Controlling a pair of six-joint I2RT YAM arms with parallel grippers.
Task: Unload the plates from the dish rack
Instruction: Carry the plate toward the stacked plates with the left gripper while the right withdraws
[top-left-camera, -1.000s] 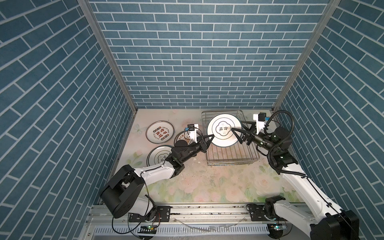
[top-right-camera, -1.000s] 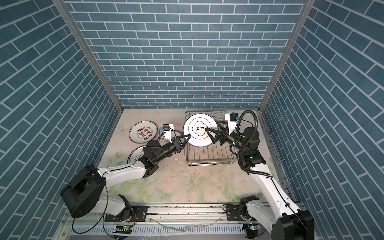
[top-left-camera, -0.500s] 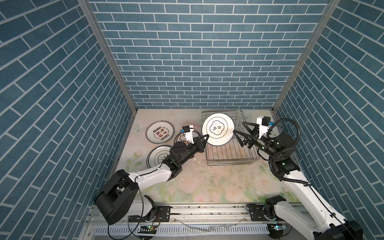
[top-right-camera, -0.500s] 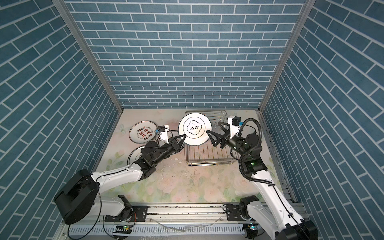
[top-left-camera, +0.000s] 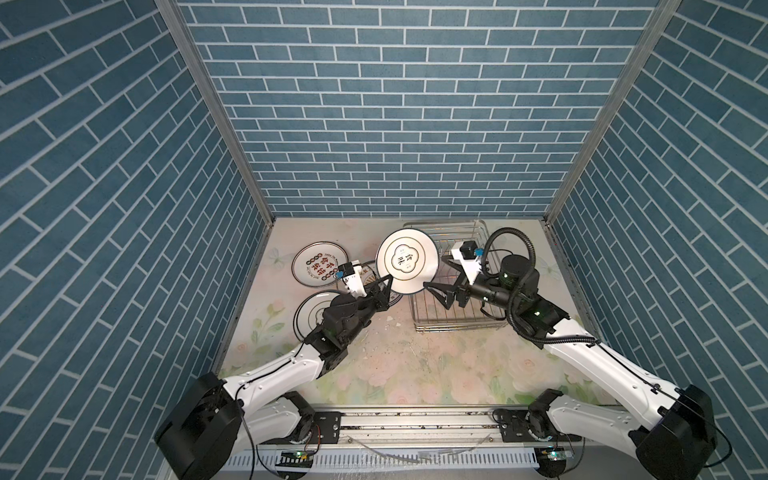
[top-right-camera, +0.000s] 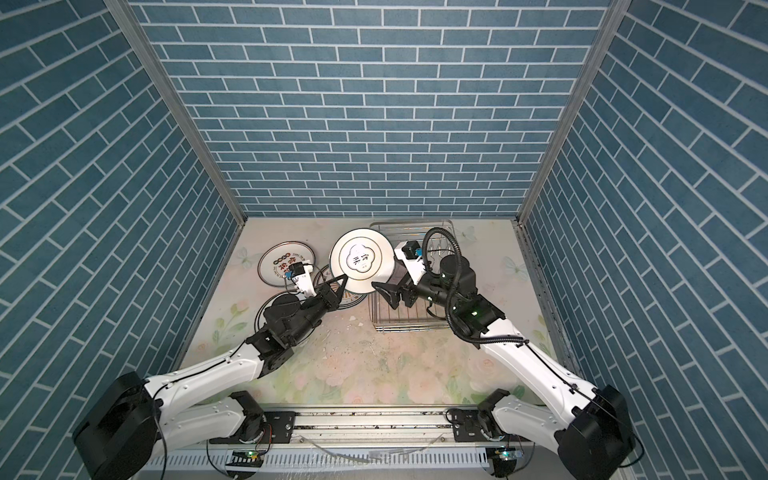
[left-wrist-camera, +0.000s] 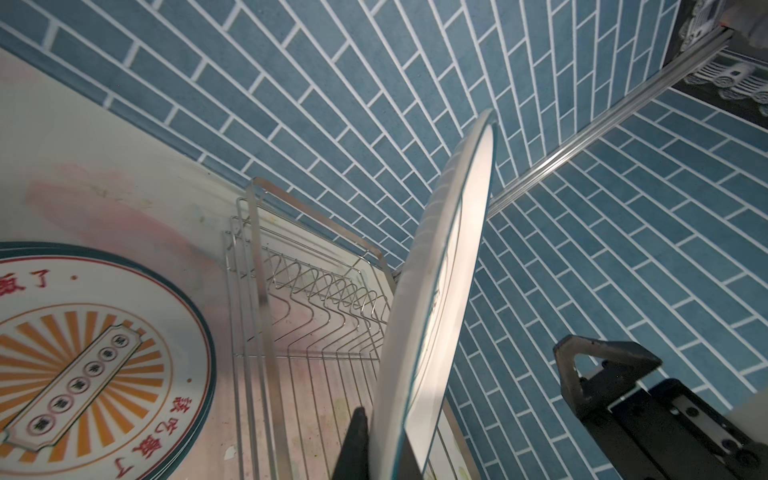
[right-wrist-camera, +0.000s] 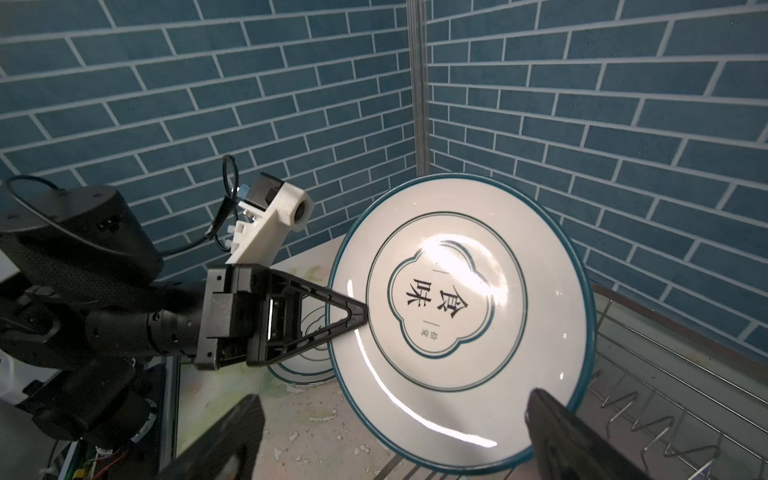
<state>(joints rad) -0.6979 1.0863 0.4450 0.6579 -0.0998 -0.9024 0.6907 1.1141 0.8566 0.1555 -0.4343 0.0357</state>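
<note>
My left gripper (top-left-camera: 390, 279) is clamped onto the lower-left edge of the round white teal-rimmed plate (top-left-camera: 407, 261), which stands upright at mid-frame by the left side of the silver wire dish rack (top-left-camera: 453, 327). My right gripper (top-left-camera: 437, 294) gapes wide, empty, just beside it.

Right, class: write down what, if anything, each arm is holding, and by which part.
The left gripper pinches the flower-outline plate by its rim, on the edge nearest that arm. The right gripper is open, holding nothing.
</note>
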